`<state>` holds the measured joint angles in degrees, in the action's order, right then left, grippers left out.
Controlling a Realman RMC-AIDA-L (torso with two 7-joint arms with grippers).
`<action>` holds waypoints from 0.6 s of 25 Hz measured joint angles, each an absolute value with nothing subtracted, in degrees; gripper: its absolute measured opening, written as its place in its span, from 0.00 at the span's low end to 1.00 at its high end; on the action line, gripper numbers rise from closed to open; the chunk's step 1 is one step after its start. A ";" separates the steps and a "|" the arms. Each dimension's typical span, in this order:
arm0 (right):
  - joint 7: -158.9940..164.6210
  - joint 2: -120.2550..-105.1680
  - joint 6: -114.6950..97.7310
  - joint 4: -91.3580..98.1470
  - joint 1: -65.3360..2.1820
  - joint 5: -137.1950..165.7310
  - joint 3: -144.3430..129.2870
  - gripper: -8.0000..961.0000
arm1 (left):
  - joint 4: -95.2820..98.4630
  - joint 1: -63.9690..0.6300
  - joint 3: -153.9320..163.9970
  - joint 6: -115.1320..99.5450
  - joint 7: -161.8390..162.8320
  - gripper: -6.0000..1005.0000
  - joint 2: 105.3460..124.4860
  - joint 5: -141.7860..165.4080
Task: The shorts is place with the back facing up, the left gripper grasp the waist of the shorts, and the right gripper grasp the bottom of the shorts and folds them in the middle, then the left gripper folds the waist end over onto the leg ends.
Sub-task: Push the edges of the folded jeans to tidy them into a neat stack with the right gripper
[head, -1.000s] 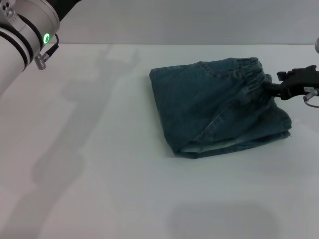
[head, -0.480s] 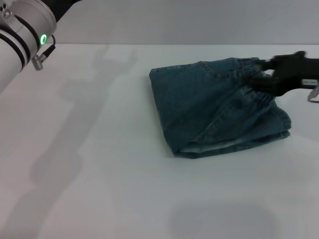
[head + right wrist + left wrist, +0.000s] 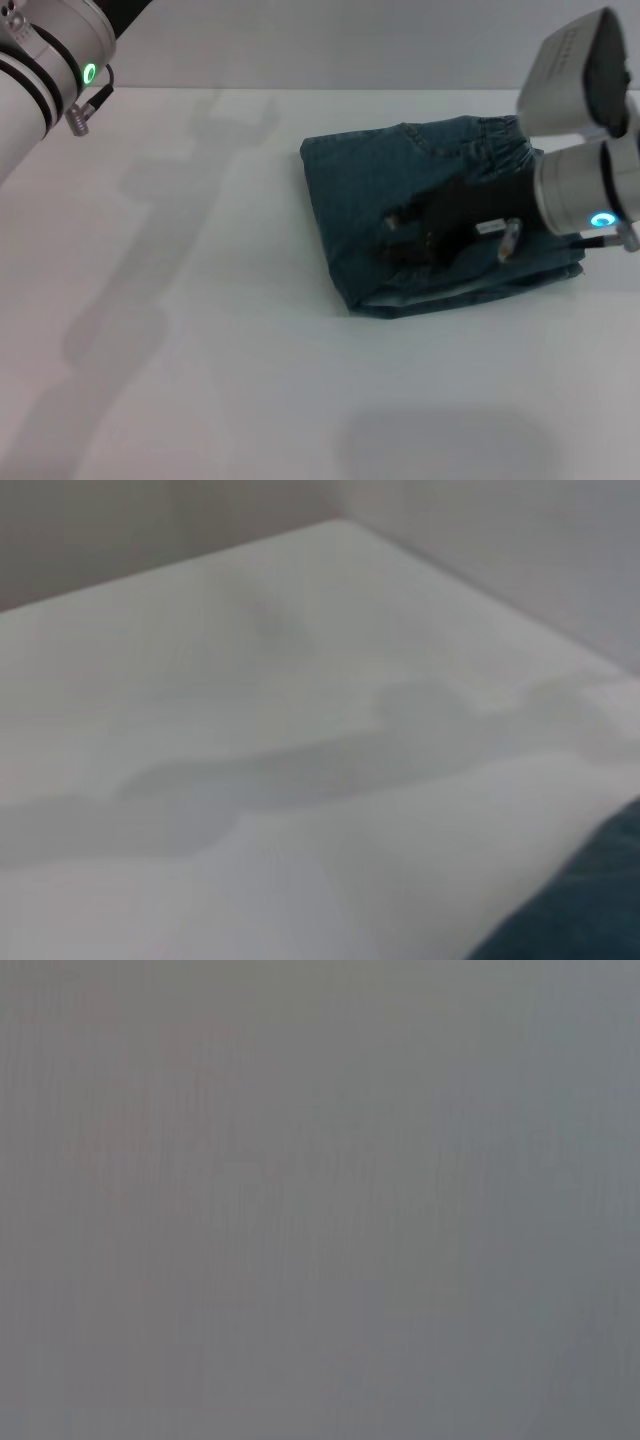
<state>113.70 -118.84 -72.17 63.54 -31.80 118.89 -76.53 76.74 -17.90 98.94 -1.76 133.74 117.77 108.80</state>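
Denim, soft and floppy: we see the left end effector's wrist (image 3: 60,60) parked at ten o'clock, jaws unseen. The shorts (image 3: 400,200) lie folded at two o'clock on the surface (image 3: 200,380). The right end effector (image 3: 400,235) hovers above; its jaws are half open. We'd pinch the near-left corner.

The shorts (image 3: 400,190) are faded blue-green denim, a matt woven cloth with stitched seams and a gathered elastic band. The table (image 3: 250,380) is smooth, matt white. The right claw (image 3: 425,230) looks like dull black plastic below a smooth white housing; the left arm's wrist is satiny silver-white with black bands.
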 joint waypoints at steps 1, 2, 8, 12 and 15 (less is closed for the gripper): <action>113.70 -118.86 -72.20 62.90 -32.26 118.93 -77.27 0.48 | 76.70 -17.92 98.95 -1.76 133.74 0.84 117.77 108.81; 113.73 -118.84 -72.35 62.57 -32.54 119.00 -77.70 0.48 | 76.58 -17.95 98.96 -1.76 133.74 0.84 117.77 108.80; 114.12 -118.57 -76.44 62.16 -32.84 119.31 -77.74 0.48 | 75.60 -17.92 99.12 -1.71 133.77 0.84 117.80 108.80; 114.14 -118.56 -78.00 61.15 -32.91 119.88 -78.43 0.48 | 75.17 -17.74 99.44 -1.42 133.77 0.84 117.83 108.80; 113.87 -118.60 -77.88 58.53 -33.58 120.14 -78.84 0.48 | 74.84 -17.75 99.52 -1.36 133.77 0.84 117.85 108.80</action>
